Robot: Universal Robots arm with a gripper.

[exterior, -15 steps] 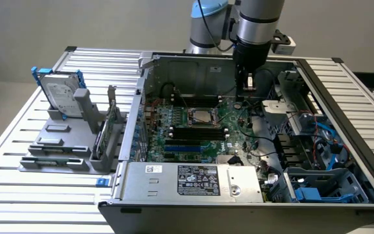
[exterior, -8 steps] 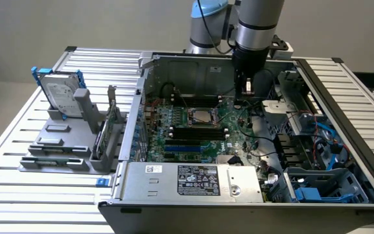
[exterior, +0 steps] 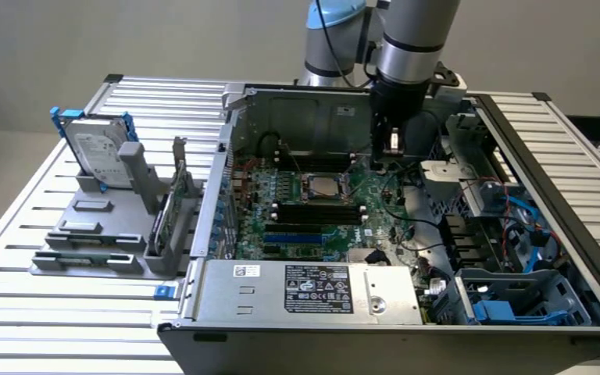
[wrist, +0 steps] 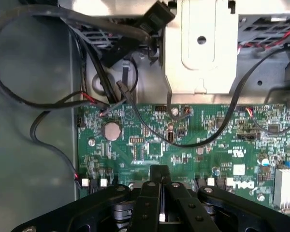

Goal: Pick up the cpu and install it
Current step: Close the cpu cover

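Exterior view, item list, cpu outward.

1. Cpu (exterior: 323, 186): pale silver square, lying flat inside the socket (exterior: 303, 186) at mid-board. Looks seated to me; can't tell whether the frame is latched over it.
2. Board (exterior: 300, 226): green, lies on the case floor. RAM slots flank the socket.
3. Gripper (exterior: 392, 158): down in the case (exterior: 279, 117), above the board, near the socket on the exterior view's right, apart from the cpu. In the wrist view, gripper (wrist: 160, 193) has fingers pressed together over the board's edge and black cables. I make out nothing held, only a thin pale sliver at the seam, ID unknown.
4. PSU (exterior: 311, 287): along the case's near wall.
5. Rack (exterior: 91, 234): grey, outside the case on the table (exterior: 29, 312), exterior view's left. Hard drive (exterior: 100, 148) stands upright in it.

Status, my read: pick-up and placing appear done, as the cpu is in the socket and the gripper is off it. Latch unconfirmed.
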